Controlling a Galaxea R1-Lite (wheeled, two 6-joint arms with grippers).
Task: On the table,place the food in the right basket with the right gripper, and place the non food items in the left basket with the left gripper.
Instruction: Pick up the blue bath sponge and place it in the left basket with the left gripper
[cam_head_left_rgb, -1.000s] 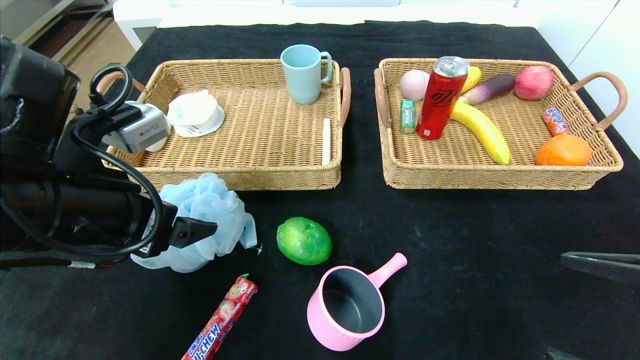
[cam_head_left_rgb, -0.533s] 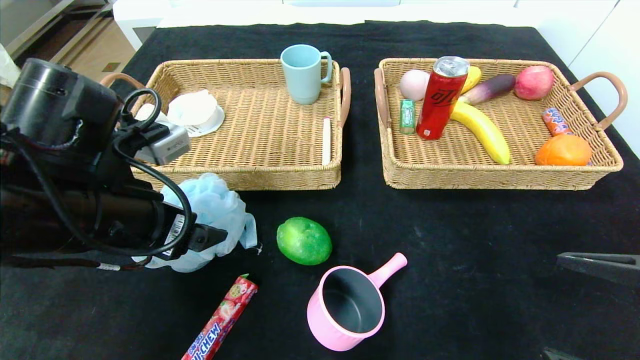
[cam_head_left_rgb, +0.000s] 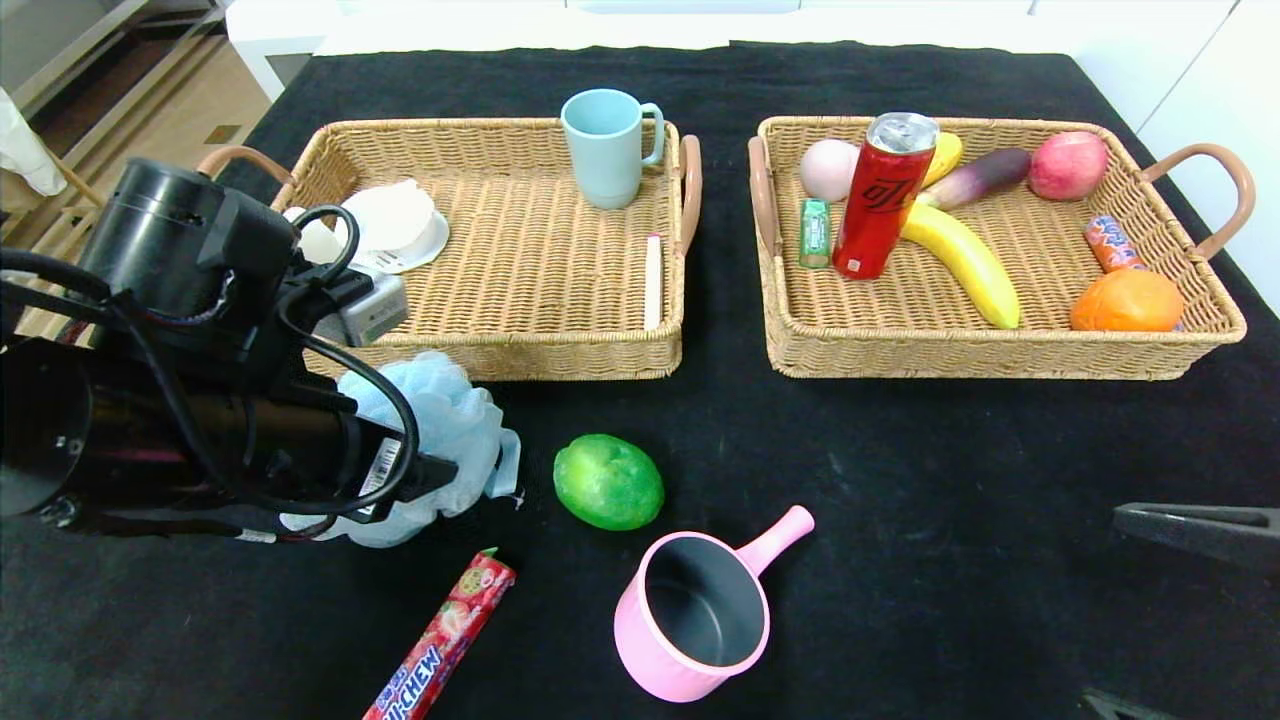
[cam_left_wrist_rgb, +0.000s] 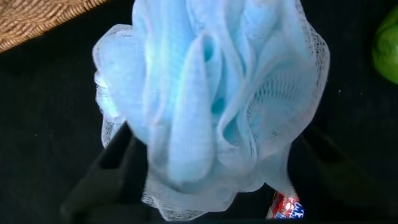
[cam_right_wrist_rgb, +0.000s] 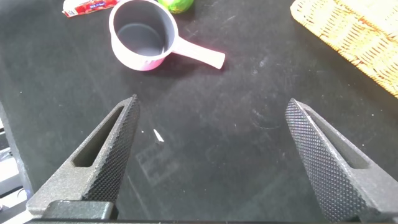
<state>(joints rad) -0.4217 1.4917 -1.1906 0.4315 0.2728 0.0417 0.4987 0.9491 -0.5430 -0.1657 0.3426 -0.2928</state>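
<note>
Four loose things on the black table: one blue bath pouf, one green fruit, one candy stick, one pink pot. The left gripper is around the pouf, a finger on either side, just in front of the left basket; can't tell if it's squeezing. The right gripper hangs at the table's right edge, fingers spread wide, holding nothing. The right basket has nine items.

Black tablecloth, wooden floor
</note>
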